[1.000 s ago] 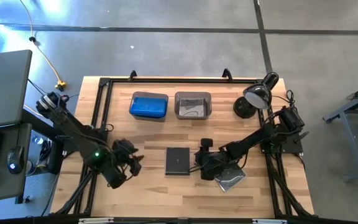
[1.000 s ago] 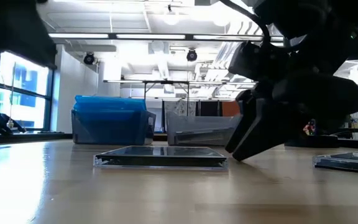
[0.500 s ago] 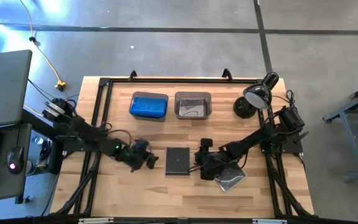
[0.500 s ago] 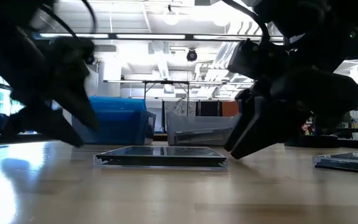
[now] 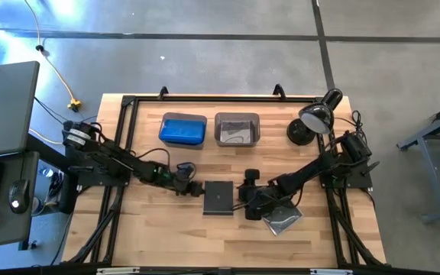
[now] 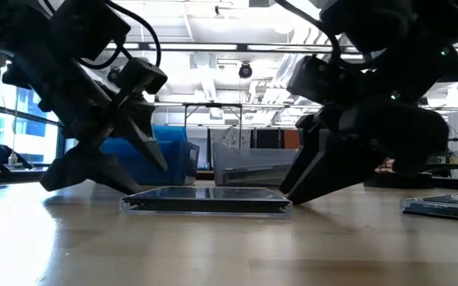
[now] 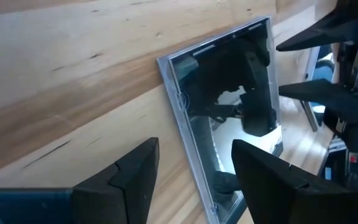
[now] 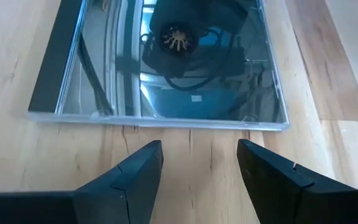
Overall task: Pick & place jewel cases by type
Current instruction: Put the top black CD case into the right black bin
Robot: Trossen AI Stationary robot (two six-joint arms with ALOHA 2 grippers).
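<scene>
A black glossy jewel case [image 5: 218, 197] lies flat on the table's middle; the low view shows it [image 6: 205, 203] edge-on. My left gripper [image 5: 195, 188] is open at the case's left edge [image 7: 178, 99], low over the table. My right gripper [image 5: 243, 197] is open just off its right edge [image 8: 160, 121], fingertips short of it. A second glossy case [image 5: 283, 220] lies flat under my right arm. Blue cases fill the left bin [image 5: 182, 130]. The right bin [image 5: 237, 128] holds something silvery grey. My left gripper [image 7: 194, 180] stands open at the black case's left edge, coming level from the table's left, one finger [image 7: 266, 174] over the case's face. Whether a finger touches the case, I cannot tell.
Both bins stand side by side near the far edge. A black desk lamp [image 5: 312, 122] stands at the far right corner. A dark frame runs along the table's left, far and right edges. Bare wood lies along the near edge.
My left gripper has travelled from the table's near left toward the right, its arm stretching out low, and now stands at the black case's left edge. The case has stayed where it was.
</scene>
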